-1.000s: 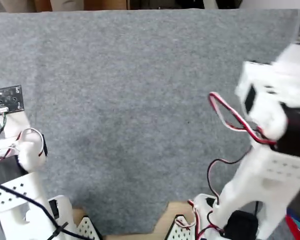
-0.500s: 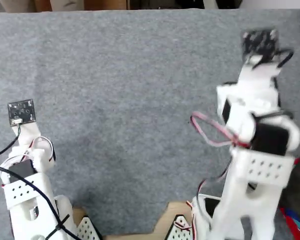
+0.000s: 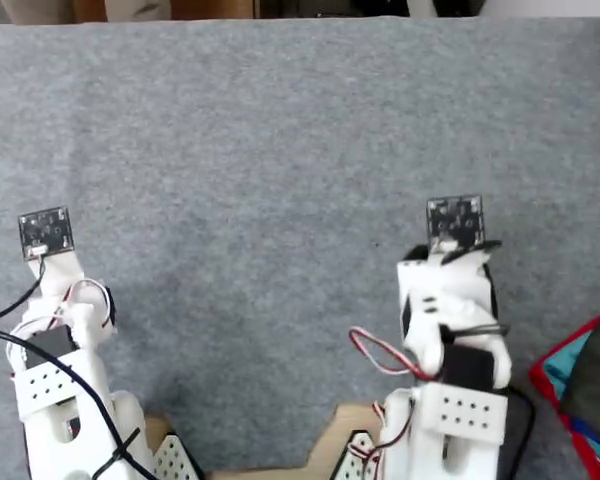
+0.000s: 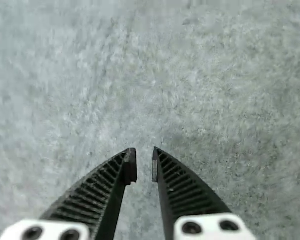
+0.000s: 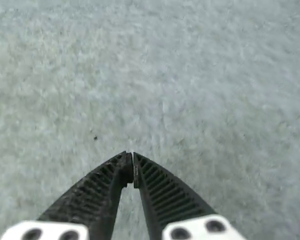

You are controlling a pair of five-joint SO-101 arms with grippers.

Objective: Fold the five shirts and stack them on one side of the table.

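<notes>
Start at 8 o'clock in the high view. Your left arm (image 3: pixel 55 350) has crept a touch inward over the last second and now sits folded near its base. The left end effector (image 4: pixel 142 165) is at a narrow gap with nothing between the tips, and grey felt (image 4: pixel 190 75) lies beneath it.

Over to 5 o'clock, and here's the big move. A second ago your right arm (image 3: pixel 450 330) was swung out toward the 3 o'clock edge. Half a second ago it stretched up toward 2 o'clock, and now it's tucked back by its base. The right end effector (image 5: pixel 130 170) has its tips pressed together and is empty, above the same felt.

At 4 o'clock, at the very edge of the counter (image 3: pixel 280 120), sits the pile of shirts (image 3: pixel 580 385). Only a corner of it is in frame.

My read is that the right arm has come away from the pile side with nothing in its grip and both arms are parked. That looks like a drop-off just finished, with the stacking at or near its end.

Now the count. You have two arms, two end effectors and one pile. The pile shows three colours, a red edge, a teal layer and a dark one on top. Whether all five shirts are in it, I can't tell.
</notes>
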